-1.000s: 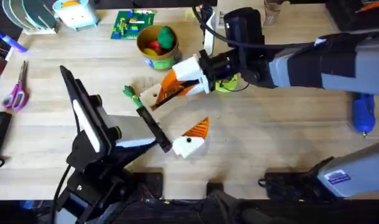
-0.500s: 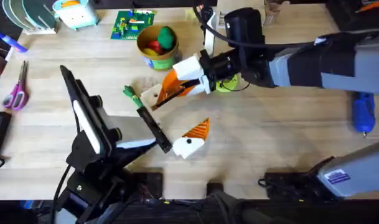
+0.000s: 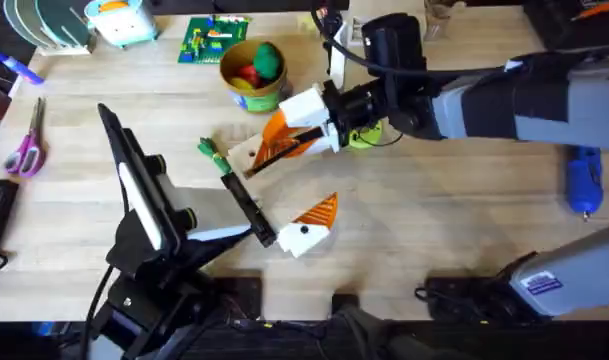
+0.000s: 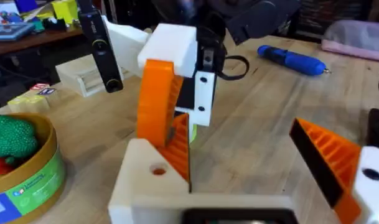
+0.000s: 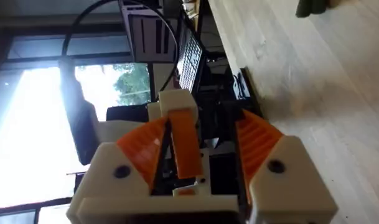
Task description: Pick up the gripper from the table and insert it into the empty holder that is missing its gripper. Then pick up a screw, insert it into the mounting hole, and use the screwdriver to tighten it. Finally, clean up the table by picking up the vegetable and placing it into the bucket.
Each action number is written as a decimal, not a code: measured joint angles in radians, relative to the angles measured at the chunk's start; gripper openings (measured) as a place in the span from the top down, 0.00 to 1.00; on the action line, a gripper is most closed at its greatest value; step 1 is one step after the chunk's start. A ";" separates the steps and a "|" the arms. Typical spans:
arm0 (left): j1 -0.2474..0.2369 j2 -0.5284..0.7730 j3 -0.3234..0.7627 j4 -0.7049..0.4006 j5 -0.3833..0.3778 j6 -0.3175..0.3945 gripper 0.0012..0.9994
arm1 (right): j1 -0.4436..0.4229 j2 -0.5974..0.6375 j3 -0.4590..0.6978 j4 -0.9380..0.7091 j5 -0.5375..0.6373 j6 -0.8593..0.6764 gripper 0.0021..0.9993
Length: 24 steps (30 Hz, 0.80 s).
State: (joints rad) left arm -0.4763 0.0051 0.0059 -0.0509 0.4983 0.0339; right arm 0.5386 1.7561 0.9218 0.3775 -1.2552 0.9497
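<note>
Overhead: the right gripper (image 3: pixel 284 140) is reaching across the middle of the table (image 3: pixel 434 230), pressing the orange gripper (image 3: pixel 274 148) onto the white holder (image 3: pixel 246 152). The bucket (image 3: pixel 252 80) is sitting at its 11 o'clock, the vegetable (image 3: pixel 210 151) at 9, the screwdriver (image 3: pixel 584 180) far off at 3.

Left wrist: the orange gripper (image 4: pixel 177 140) is touching the holder (image 4: pixel 145 180), with the right arm's finger (image 4: pixel 157 99) against it.

Right wrist: the fingers (image 5: pixel 259 146) are standing partly open, one pad touching the orange gripper (image 5: pixel 184 143).

Left gripper (image 3: pixel 246 210): opening cannot be determined.

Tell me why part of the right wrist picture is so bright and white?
Right wrist view: a window behind lets in strong daylight, washing that side out. Left wrist view: the near white holder looks soft and blurry, while the blue screwdriver farther off looks sharper.
</note>
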 joint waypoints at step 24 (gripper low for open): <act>-0.030 0.000 0.000 -0.002 0.139 0.005 0.01 | -0.063 0.000 0.000 0.078 -0.003 0.008 0.20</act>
State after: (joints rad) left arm -0.5061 0.0051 0.0059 -0.0526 0.6368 0.0387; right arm 0.4757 1.7564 0.9218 0.4554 -1.2583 0.9573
